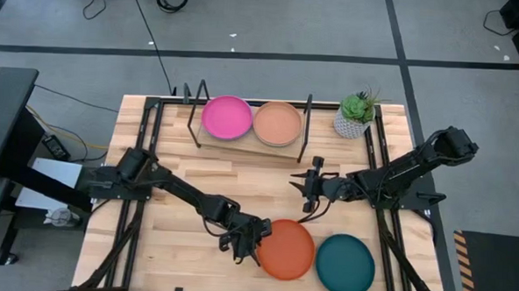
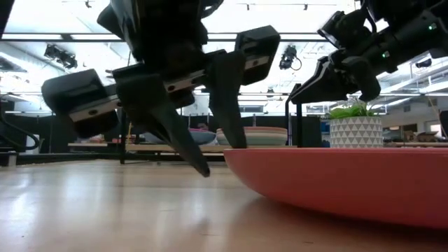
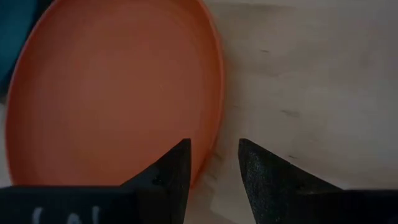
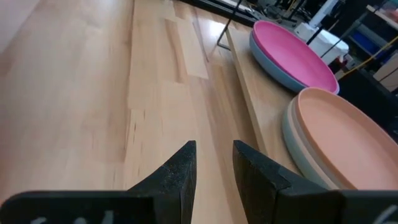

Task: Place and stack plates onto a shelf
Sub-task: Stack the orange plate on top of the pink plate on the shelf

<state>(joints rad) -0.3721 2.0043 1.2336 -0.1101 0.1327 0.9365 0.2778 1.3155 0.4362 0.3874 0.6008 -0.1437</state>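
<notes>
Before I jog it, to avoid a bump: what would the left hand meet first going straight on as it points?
Likely the round orange plastic plate: the left hand straddles its near rim, one finger over the plate. Depth is unclear.

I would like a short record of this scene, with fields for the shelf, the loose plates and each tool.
shelf: two stacks, magenta plate on top of one, cream-pink plate on top of the other
on table: orange plate, dark teal plate
left tool: open, its fingers straddle the orange plate's rim
right tool: open, empty, in front of the shelf
other: potted plant beside the shelf
</notes>
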